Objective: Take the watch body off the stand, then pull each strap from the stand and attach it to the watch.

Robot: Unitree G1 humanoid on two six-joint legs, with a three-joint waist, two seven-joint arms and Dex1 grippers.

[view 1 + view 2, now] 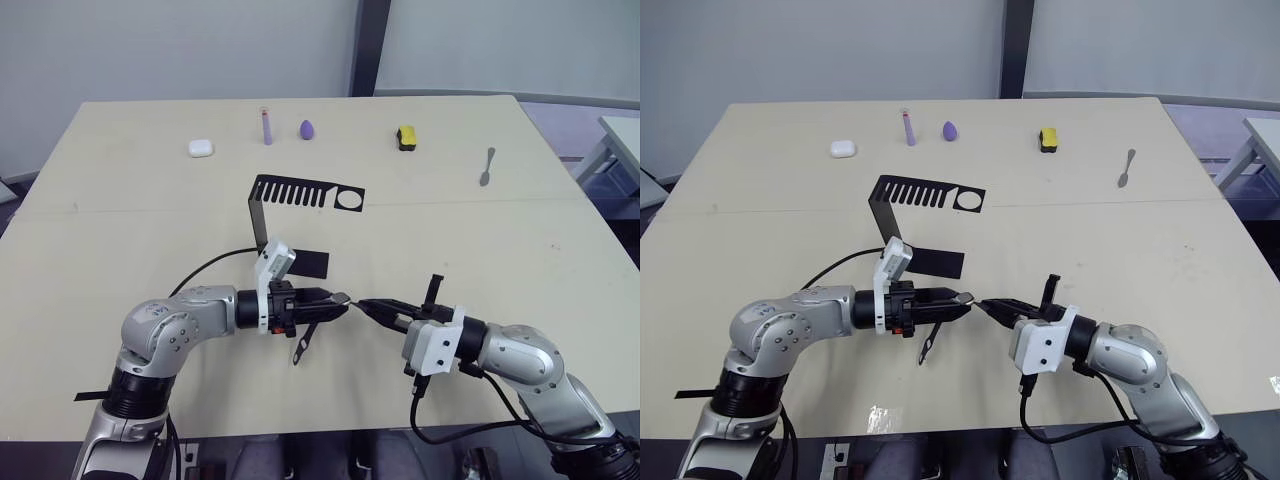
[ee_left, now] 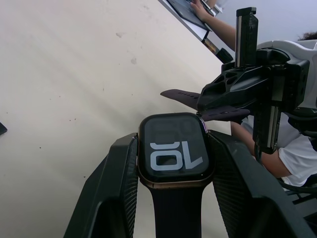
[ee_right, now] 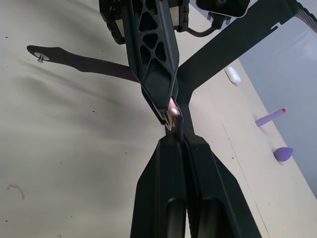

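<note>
- Left eye view: the counter spreads wide, its far edge lined with items the job does not call for, among them a white case, a lilac stick, a purple teardrop, a yellow-black block and a spoon.
- Well short of that row stands the stand, its slotted comb and round hole held up on the upright. No watch body sits on it, and no strap can be made out on the comb.
- Both arms meet low over the near counter, nose to nose, apparently so one part can be fed into the other.
- The left gripper has its fingers clamped on the flanks of the watch body, screen up, digits showing. One strap already hangs from its near end, drooping toward the counter.
- The right gripper has its fingers pressed nearly together, pinching the second strap edgewise. The pinch looks meant to keep the thin band stiff and aimed.
- In the right wrist view, that band's tip sits at or just beside the watch's free end; whether it has entered the slot cannot be told.
- The remaining step appears to be sliding this last strap home.
</note>
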